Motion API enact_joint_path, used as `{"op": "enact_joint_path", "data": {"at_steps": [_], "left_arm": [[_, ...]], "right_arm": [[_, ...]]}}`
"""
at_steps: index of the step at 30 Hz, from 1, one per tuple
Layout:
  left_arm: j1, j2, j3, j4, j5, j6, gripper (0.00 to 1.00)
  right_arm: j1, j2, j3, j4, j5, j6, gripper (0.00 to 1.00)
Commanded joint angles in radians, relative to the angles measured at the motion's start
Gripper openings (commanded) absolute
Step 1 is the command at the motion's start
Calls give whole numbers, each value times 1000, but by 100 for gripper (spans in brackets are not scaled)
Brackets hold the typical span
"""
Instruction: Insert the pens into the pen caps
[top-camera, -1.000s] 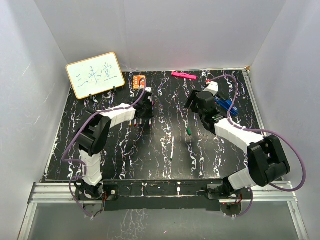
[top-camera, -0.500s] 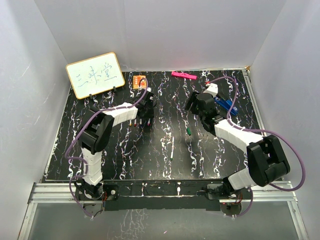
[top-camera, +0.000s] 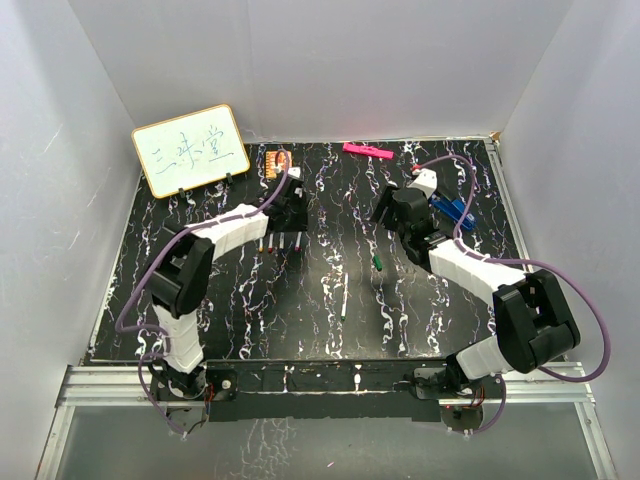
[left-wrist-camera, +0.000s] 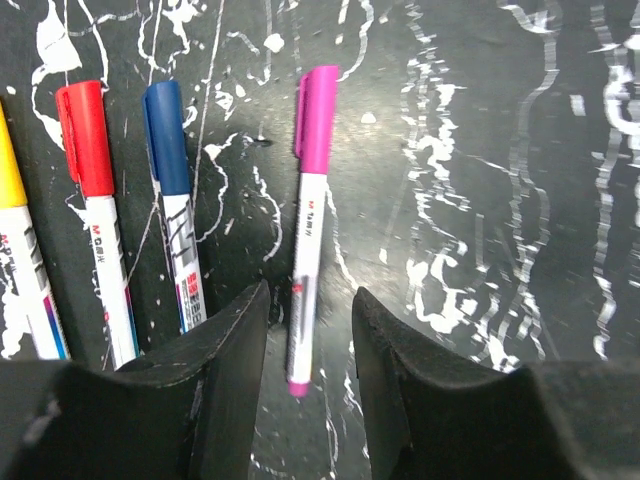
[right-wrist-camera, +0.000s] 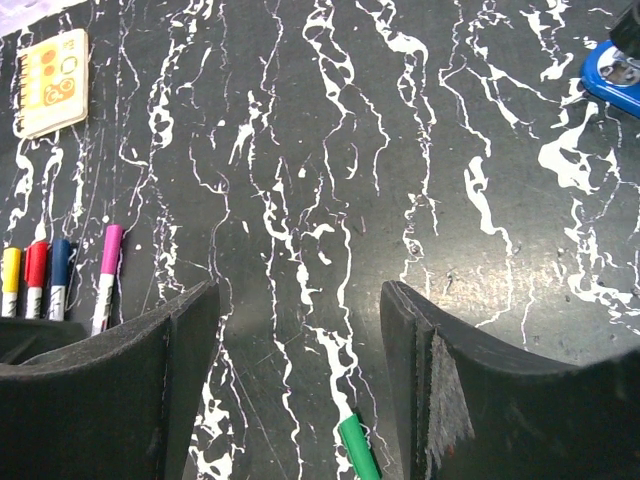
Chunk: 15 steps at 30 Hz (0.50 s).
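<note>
a: left fingers (top-camera: 287, 238), how do they stand?
b: slightly spread, one either side of the purple pen (left-wrist-camera: 308, 260) at its tail end. a gap shows on each side. the pen lies flat on the counter (left-wrist-camera: 480, 200), not pinched.
a: capped?
b: yes, purple cap (left-wrist-camera: 317, 115) is on. to its left, in a row: blue pen (left-wrist-camera: 175, 230), red pen (left-wrist-camera: 100, 240), yellow pen (left-wrist-camera: 20, 240), each with a matching cap on.
a: right fingers (top-camera: 384, 212)?
b: spread wide, nothing between them.
a: the green one?
b: green cap (top-camera: 378, 262) lies loose, near the right fingers. the white pen (top-camera: 344, 297) with the green tip lies uncapped, near the cap, not touching it.
a: other items?
b: orange notebook (top-camera: 281, 160) behind the row, flat pink object (top-camera: 367, 150) by the back edge, blue object (top-camera: 455, 210) beside the right arm, whiteboard (top-camera: 190, 150) back left.
</note>
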Motion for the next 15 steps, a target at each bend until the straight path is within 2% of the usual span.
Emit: {"op": "enact_joint_path", "data": {"at_steps": [1, 10, 15], "left_arm": [[-54, -138, -28, -20, 107, 50, 39], [-234, -211, -105, -150, 194, 109, 43], [-283, -235, -139, -183, 203, 108, 46]], "right_arm": [[3, -18, -1, -19, 67, 16, 63], [3, -54, -92, -127, 14, 73, 57], [2, -86, -126, -182, -20, 76, 47]]}}
